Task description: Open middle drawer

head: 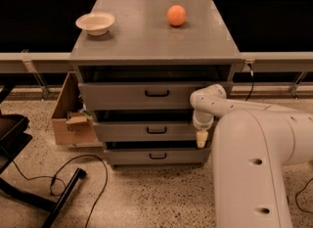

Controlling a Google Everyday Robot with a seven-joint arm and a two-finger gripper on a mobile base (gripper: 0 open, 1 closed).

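The white, rounded arm reaches in from the right, bent sharply downward, with its cream-tipped hand pointing at the floor just beside the right end of the grey, flat-fronted, black-handled middle drawer of the grey bench, and I cannot tell whether the hand is spread or pressed together.

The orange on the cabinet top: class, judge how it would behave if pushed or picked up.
The orange looks round and sits on the flat cabinet top with no rim, so a push would probably roll it, perhaps off the edge. It looks firm, so it would likely keep its shape when gripped. The tool hangs below, beside the middle drawer.
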